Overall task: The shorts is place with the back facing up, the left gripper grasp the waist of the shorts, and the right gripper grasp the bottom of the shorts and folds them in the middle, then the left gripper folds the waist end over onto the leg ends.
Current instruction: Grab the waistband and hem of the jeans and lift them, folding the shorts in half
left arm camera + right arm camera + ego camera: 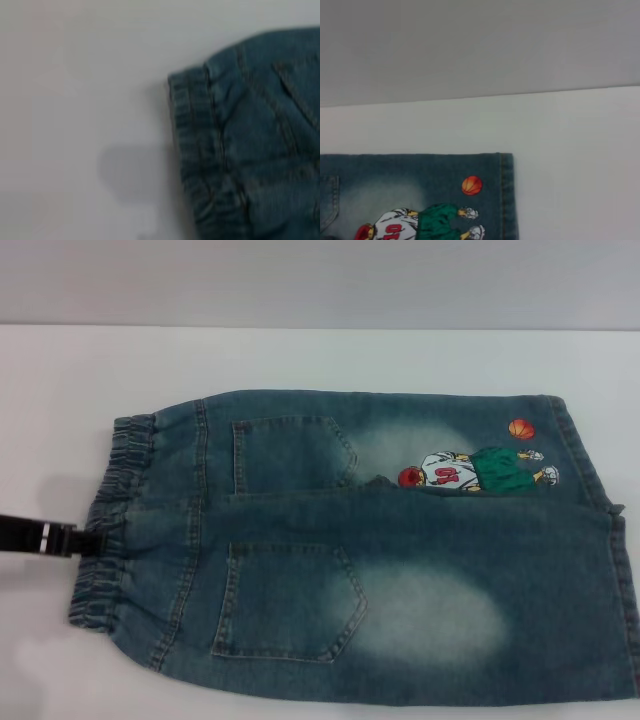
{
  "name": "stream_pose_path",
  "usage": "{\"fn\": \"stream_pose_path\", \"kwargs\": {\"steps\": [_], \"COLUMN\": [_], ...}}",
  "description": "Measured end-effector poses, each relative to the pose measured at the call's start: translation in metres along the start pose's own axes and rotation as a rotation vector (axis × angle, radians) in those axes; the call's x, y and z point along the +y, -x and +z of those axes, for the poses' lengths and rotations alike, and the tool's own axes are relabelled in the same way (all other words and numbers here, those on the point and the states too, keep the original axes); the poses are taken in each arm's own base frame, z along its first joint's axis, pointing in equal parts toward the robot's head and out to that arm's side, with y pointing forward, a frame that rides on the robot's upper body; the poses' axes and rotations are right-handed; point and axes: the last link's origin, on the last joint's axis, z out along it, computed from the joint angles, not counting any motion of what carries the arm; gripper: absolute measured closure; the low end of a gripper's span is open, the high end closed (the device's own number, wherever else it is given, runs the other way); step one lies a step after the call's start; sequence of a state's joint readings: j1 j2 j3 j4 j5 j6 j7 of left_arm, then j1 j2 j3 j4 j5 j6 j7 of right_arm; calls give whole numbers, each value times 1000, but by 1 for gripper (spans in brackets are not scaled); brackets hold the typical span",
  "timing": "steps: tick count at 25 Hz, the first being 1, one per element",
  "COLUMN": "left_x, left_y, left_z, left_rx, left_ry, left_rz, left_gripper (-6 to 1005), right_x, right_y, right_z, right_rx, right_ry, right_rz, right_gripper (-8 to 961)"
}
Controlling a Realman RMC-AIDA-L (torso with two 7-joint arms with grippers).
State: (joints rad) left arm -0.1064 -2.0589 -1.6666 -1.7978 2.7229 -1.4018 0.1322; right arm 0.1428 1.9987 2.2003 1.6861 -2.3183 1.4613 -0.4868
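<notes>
The shorts point(400, 570) lie flat on the white table with the back up and both patch pockets showing. The gathered waist point(118, 475) points to the left, and the bottom hems point(622, 590) lie at the right. The cartoon player print point(470, 470) and the orange ball point(521, 428) sit on the far leg. My left gripper point(80, 538) comes in low from the left edge and its tip meets the waist around mid-width. The left wrist view shows the waist point(192, 145) and the right wrist view the far hem point(506, 195). The right gripper is out of view.
The white table point(320, 355) runs back to a grey wall. Bare tabletop lies behind the shorts and to the left of the waist. The near leg reaches close to the table's front edge.
</notes>
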Motion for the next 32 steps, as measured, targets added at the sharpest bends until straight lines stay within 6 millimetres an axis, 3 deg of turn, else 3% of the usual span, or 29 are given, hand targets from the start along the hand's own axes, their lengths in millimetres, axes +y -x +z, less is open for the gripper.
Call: {"fn": "stream_pose_path", "kwargs": {"steps": [10, 20, 32], "left_x": [2, 23, 23], "left_y": [15, 16, 17], "left_z": [1, 15, 20], "left_rx": [-138, -189, -202], "left_ry": [-46, -13, -13], "left_rz": [-13, 26, 26], "left_gripper": [172, 172, 173], "right_x": [-1, -2, -6], "right_y": [-9, -9, -8], "right_z": [-1, -1, -7], "right_rx": [15, -1, -23], "right_ry": [-5, -10, -18], "right_rz": [11, 8, 16], "right_gripper": [245, 247, 247]}}
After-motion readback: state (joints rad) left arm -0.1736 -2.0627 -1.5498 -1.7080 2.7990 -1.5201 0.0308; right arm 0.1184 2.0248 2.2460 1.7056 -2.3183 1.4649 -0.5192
